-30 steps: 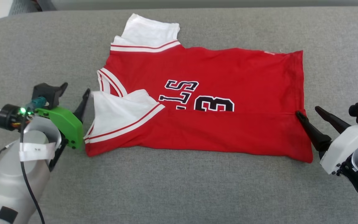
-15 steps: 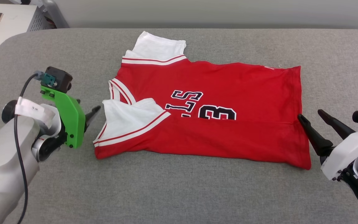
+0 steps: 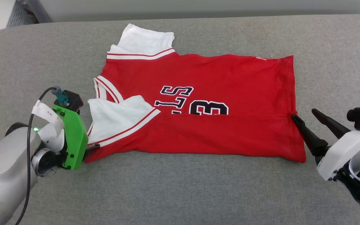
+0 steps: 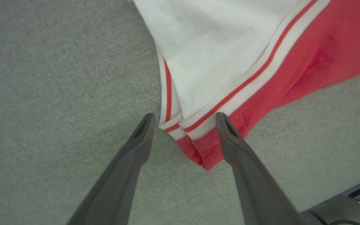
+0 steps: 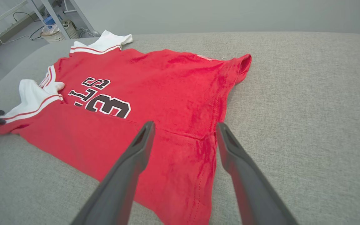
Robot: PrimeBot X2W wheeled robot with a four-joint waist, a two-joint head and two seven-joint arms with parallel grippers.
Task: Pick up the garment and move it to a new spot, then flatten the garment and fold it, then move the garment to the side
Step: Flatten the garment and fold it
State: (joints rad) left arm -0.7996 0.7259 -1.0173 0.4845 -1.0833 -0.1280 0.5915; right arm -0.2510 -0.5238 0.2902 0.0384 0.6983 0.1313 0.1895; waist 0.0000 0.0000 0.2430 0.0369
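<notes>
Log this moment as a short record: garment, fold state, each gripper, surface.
garment: red T-shirt with a black number 3, lying flat
fold state: near long edge folded over the print
left gripper: open, fingers straddling the garment's near left corner
right gripper: open, at the garment's right end by the fold line
surface: grey fabric

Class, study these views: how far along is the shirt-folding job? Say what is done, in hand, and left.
Done: the garment lies flat on the grey surface, its near edge folded over, hiding half the "3". In hand: the left end effector straddles the sleeve-end corner, open; the right end effector sits open at the hem end of the fold. Left: likely another fold, then moving it aside.
</notes>
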